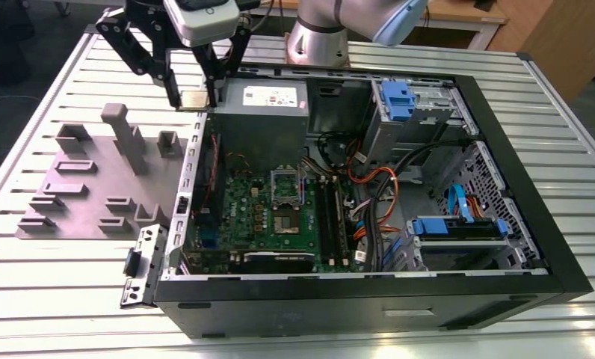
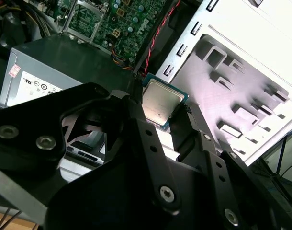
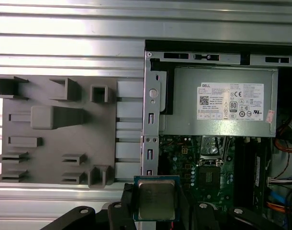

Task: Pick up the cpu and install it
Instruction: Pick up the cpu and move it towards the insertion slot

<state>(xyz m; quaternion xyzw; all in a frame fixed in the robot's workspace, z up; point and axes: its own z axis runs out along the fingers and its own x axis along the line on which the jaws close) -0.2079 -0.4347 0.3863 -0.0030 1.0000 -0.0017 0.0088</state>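
Observation:
The cpu [image 1: 192,99] is a small square chip with a silver-grey top, held in the air above the case's edge at the exterior view's upper left. My gripper [image 1: 193,100] is shut on it, one black finger on each side. The second wrist view shows the cpu [image 2: 160,103] pinched between the two dark fingers [image 2: 136,120]. Seen in the first wrist view, the cpu [image 3: 156,199] hangs over the case wall. The open socket [image 1: 286,221] lies on the green motherboard [image 1: 243,217] inside the case, and the first wrist view shows that socket [image 3: 210,174] below the power supply.
The open black computer case [image 1: 377,299] lies on a slatted metal table [image 1: 58,284]. A grey power supply box [image 1: 262,112] sits at the case's back. A grey fixture plate [image 1: 88,187] with raised holders lies to the exterior view's left of the case. Cables and blue drive brackets [image 1: 457,224] fill the case's other side.

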